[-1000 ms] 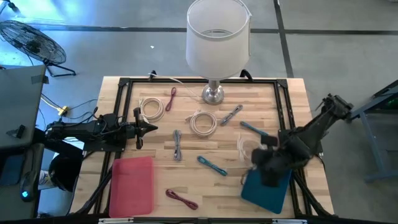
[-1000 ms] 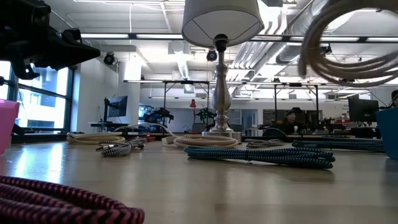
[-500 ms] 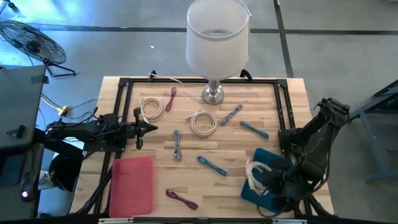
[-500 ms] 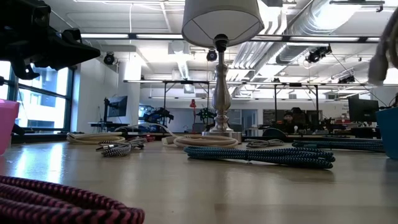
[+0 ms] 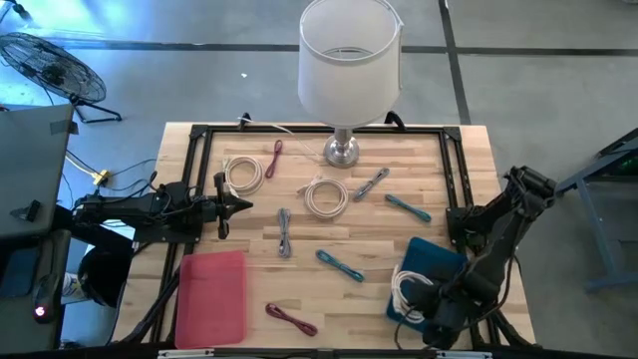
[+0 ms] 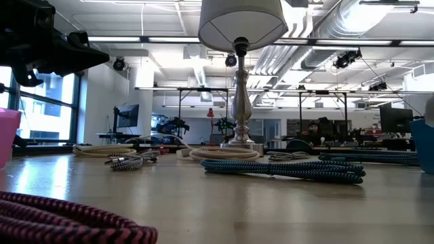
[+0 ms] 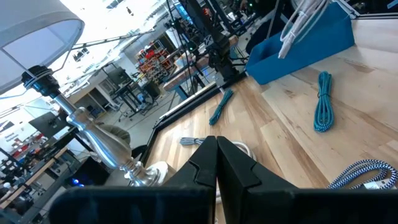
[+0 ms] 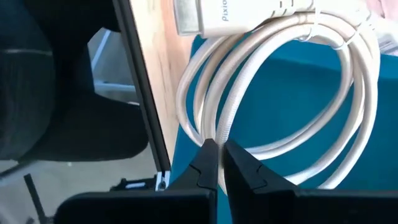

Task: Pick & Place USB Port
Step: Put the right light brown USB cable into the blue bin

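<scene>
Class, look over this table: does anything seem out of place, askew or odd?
Nothing stands out. Coiled cables lie scattered on the table; the right gripper holds a white cable over the blue bin, the left gripper waits.

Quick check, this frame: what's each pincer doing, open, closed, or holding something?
Left pincer: closed, empty, waiting at the table's left edge.
Right pincer: closed on the coiled white USB cable, over the blue plastic bin.

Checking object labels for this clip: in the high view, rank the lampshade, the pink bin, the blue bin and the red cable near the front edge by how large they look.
1. Lampshade, though it sits nearer the overhead camera, so its lead is unsure.
2. Pink bin.
3. Blue bin, partly covered by the right arm, so the order against the pink bin is unsure.
4. Red cable, clearly smallest.
</scene>
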Controlling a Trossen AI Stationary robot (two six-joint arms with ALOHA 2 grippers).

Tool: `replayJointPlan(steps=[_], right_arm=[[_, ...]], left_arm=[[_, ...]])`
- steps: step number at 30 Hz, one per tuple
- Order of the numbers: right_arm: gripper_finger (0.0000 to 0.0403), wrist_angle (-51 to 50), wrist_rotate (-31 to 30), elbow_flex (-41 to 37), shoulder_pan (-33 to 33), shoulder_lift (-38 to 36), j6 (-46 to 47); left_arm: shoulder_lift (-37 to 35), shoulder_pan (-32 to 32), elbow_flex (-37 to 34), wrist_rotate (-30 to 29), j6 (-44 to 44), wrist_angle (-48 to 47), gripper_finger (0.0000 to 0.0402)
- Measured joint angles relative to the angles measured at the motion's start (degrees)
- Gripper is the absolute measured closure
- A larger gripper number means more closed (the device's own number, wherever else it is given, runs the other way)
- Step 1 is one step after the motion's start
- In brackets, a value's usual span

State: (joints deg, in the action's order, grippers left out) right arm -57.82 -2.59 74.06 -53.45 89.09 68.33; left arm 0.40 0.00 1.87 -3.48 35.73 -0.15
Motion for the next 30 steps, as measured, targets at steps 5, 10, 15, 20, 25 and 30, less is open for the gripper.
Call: replayJointPlan(steps=[5, 10, 15, 20, 25, 30], right_arm=[[0.0402, -0.4, 0.7, 0.0, -1.8, 1.1, 6.0], [0.0402, -0.8, -0.5, 0.0, -4.8, 2.4, 12.9], [0.0402, 0.1, -0.5, 0.0, -8.2, 4.5, 19.4], [0.0402, 2.5, -0.4, 0.0, -10.1, 6.3, 24.8], [0.0402, 2.5, -1.1, 0.2, -10.4, 8.0, 25.9], [0.0402, -1.3, -7.7, 3.6, -9.1, 8.5, 22.3]], left_arm=[[0.0, 0.0, 0.0, 0.0, 0.0, 0.0, 0.0401], [0.0, 0.0, 0.0, 0.0, 0.0, 0.0, 0.0401], [0.0, 0.0, 0.0, 0.0, 0.0, 0.0, 0.0401], [0.0, 0.0, 0.0, 0.0, 0.0, 0.0, 0.0401], [0.0, 0.0, 0.0, 0.0, 0.0, 0.0, 0.0401], [0.0, 0.0, 0.0, 0.0, 0.0, 0.0, 0.0401]])
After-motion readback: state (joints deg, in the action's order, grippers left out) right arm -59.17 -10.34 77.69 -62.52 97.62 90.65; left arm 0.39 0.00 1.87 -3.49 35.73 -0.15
